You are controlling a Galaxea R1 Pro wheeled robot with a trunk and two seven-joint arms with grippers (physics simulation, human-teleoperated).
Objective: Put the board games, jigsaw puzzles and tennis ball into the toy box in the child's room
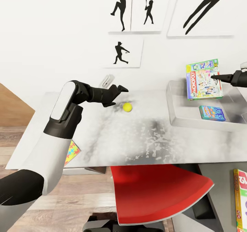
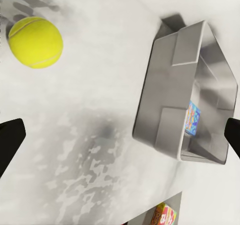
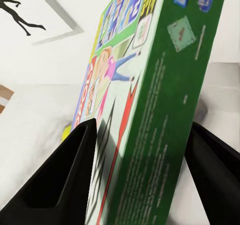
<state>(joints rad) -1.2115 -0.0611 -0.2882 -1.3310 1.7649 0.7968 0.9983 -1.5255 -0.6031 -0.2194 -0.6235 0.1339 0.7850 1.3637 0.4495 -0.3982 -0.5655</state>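
The yellow-green tennis ball point(image 1: 127, 107) point(image 2: 35, 41) lies on the light-grey table point(image 1: 144, 136). My left gripper point(image 1: 120, 96) point(image 2: 120, 135) hovers open just left of it, not touching. The grey toy box point(image 1: 178, 117) point(image 2: 165, 85) stands at the right with a small blue board game point(image 1: 212, 113) point(image 2: 192, 117) lying inside. My right gripper point(image 1: 216, 77) point(image 3: 140, 150) is shut on a green-white-red board game point(image 1: 204, 79) point(image 3: 145, 110), held tilted on edge above the toy box. A jigsaw puzzle point(image 1: 72, 152) peeks out from under my left forearm. A long Skip-Bo board game point(image 1: 240, 197) point(image 2: 165, 216) rests on the dark section at lower right.
A red chair point(image 1: 161, 190) is tucked under the table's front edge, right in front of me. Silhouette pictures point(image 1: 123, 51) hang on the white wall behind the table. Wooden floor point(image 1: 13, 136) shows at the left.
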